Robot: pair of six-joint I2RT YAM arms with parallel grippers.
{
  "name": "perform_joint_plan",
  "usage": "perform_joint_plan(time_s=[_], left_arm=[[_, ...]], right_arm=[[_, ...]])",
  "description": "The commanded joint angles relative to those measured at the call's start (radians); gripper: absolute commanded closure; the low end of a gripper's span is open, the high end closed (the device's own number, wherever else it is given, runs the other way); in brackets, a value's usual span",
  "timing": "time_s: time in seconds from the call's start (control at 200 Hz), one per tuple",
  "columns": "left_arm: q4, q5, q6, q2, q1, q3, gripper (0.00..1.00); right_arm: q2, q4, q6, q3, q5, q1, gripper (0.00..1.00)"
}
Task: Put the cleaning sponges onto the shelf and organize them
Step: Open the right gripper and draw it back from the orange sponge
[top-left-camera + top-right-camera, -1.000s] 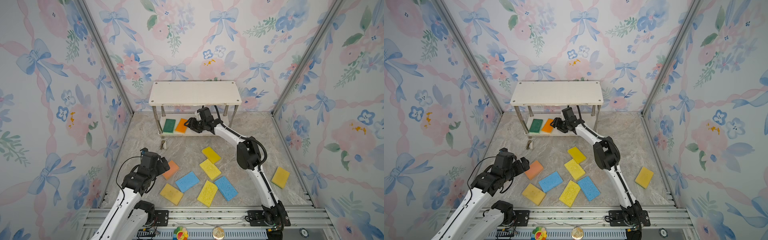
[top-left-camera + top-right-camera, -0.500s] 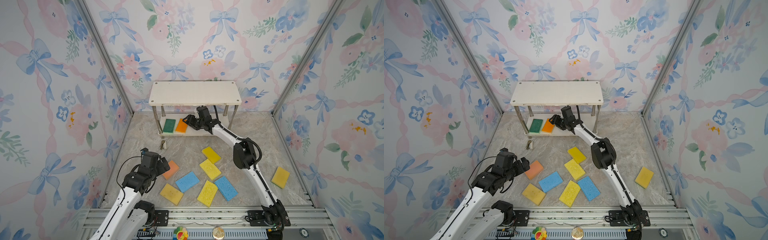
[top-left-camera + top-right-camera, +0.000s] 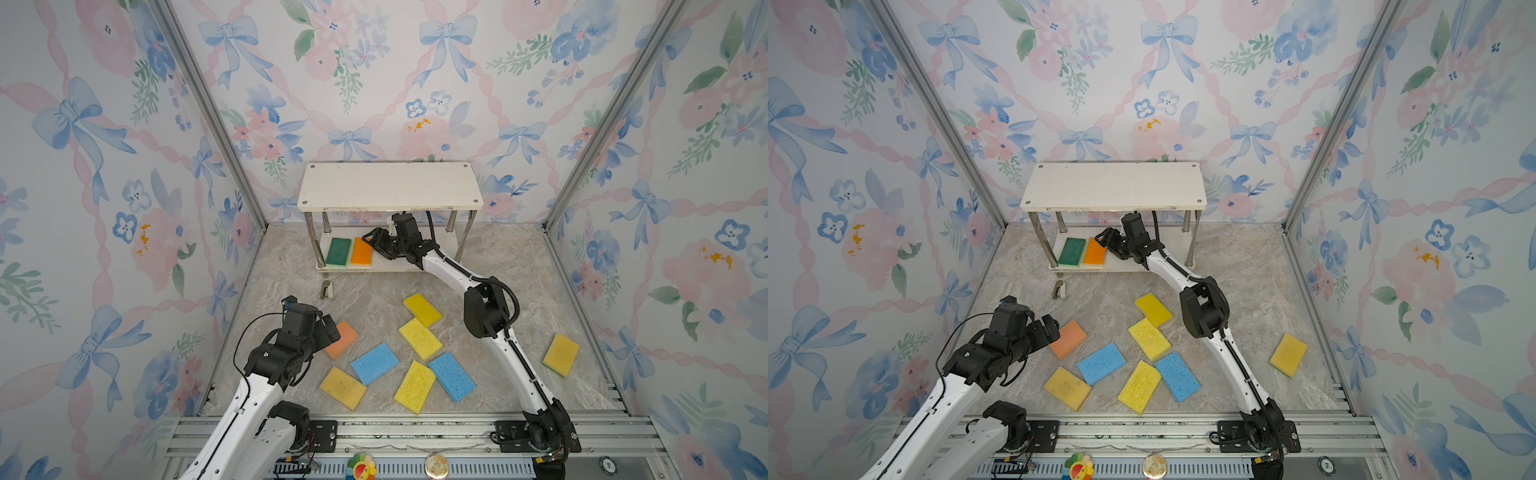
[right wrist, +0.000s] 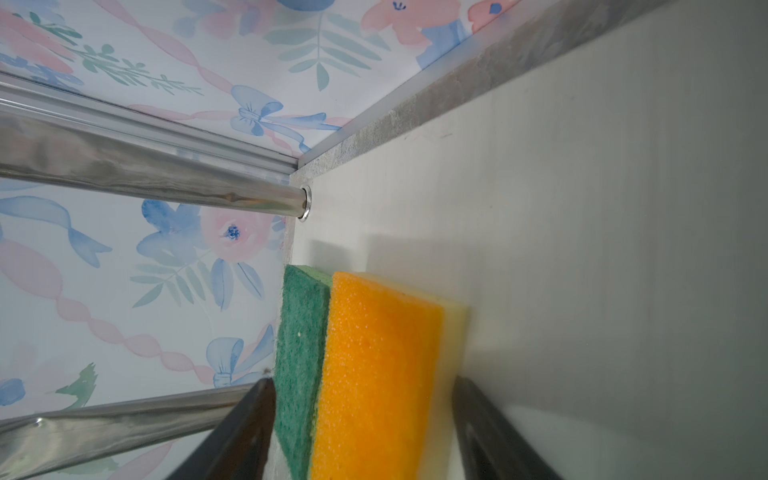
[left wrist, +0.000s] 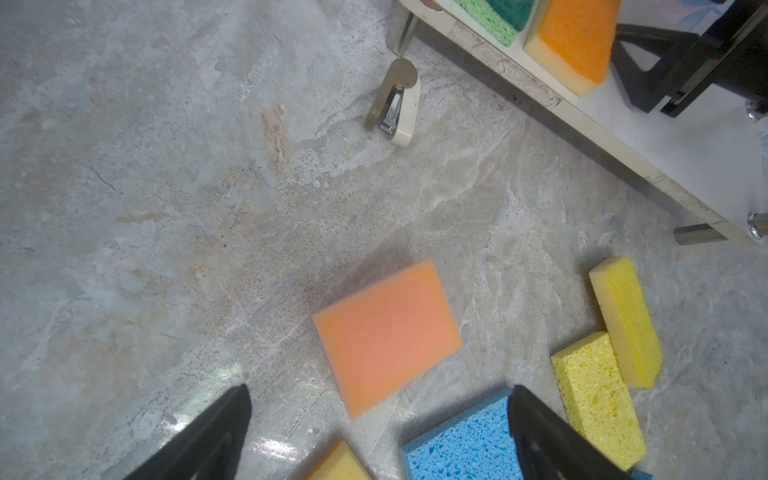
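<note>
Our right gripper (image 4: pixel 361 386), jaws apart, sits astride the orange sponge (image 3: pixel 360 252), which lies beside the green sponge (image 3: pixel 338 251) at the left end of the shelf (image 3: pixel 390 187), on its lower board. Withdrawing crooked, we could drag either sponge off the front edge or bump the top board overhead. The lower board's right half is free. Our left gripper (image 3: pixel 328 328), spread wide and empty, hovers over the peach sponge (image 3: pixel 345 338).

Green sponge (image 3: pixel 338 252) and orange sponge (image 3: pixel 360 252) lie side by side on the lower board of the shelf (image 3: pixel 390 187). Eight more sponges (image 3: pixel 374 363) lie scattered before it.
</note>
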Motion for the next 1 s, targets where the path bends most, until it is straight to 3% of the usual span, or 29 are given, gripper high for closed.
perform_joint_plan(time_s=[0.0,0.69,0.995], left_arm=[[-0.022,-0.014,0.020,0.003,-0.005,0.023,0.02],[-0.020,-0.015,0.018,-0.003,-0.007,0.022,0.02],[-0.013,-0.013,0.003,-0.015,-0.010,0.025,0.02]], right_arm=[[0.055,-0.033,0.028,0.015,-0.006,0.011,0.29],[0.026,-0.015,0.074,-0.031,0.035,0.036,0.29],[-0.158,-0.036,-0.073,-0.168,0.086,0.014,0.29]])
